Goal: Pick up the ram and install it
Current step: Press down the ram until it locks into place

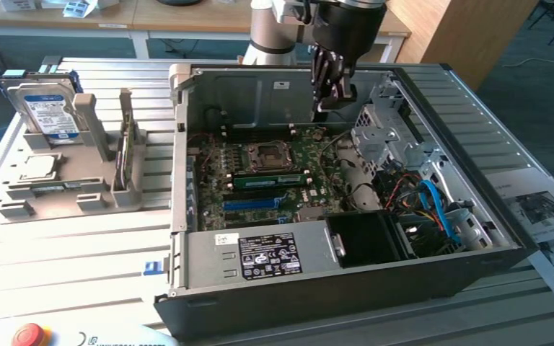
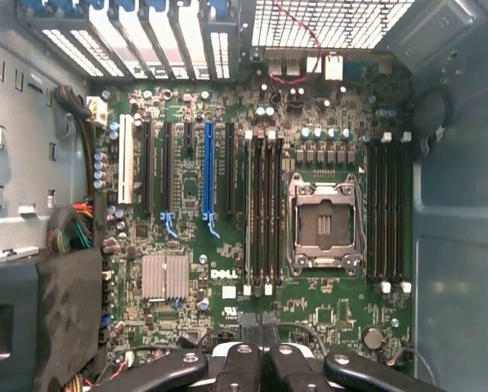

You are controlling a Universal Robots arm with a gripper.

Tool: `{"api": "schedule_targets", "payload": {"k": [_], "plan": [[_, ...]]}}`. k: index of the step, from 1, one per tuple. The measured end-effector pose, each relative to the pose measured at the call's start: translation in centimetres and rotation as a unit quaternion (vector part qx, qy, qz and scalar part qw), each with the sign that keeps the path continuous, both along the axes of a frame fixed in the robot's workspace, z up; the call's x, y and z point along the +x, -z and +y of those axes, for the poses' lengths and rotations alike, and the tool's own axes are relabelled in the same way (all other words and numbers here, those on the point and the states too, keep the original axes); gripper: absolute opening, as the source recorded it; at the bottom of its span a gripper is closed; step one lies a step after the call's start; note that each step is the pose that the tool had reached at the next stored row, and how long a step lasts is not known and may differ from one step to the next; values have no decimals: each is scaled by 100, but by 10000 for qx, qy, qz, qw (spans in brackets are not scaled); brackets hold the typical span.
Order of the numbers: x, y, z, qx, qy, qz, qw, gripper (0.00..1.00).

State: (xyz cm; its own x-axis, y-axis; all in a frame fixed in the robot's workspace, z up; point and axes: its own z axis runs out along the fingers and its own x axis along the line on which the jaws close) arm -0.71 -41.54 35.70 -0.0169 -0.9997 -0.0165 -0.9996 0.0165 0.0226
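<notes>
Since the ram [image 1: 270, 180] appears as a green stick standing on edge in a memory slot just beside the processor socket [image 1: 262, 155], I judge the pick and the insertion as done, or very nearly.

Cannot tell whether it is fully seated: the end latches are too small to read.

Gripper [image 1: 333, 101]: jaws pressed together, holding nothing, hanging above the motherboard [image 1: 301, 155] near the far wall of the computer case [image 1: 354, 299], well apart from the ram.

Step in hand, as I judge it: the tail of the install, either pressing home or clearing away.

If seating is incomplete, what is called for is a straight, even push down on the top edge of the stick, without tipping it along the slot.

Containers:
- Computer case, side open. Holds the motherboard, a grey power supply [image 1: 267, 256] along the near wall, and cables [image 1: 431, 205] toward the exterior view's right. The processor socket looks empty.
- Grey fixture [image 1: 60, 191] on the table [image 1: 66, 252], at the exterior view's left. Holds a hard drive [image 1: 41, 108] upright in its cradle and a processor chip [image 1: 38, 167] lying flat in a recess.
</notes>
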Motion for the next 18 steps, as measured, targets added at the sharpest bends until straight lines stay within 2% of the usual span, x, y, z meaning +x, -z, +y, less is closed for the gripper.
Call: {"api": "schedule_targets", "payload": {"k": [7,18], "plan": [[95,0,0,1,0,4,10000,11],[100,28,0,0,0,4,10000,11]]}}
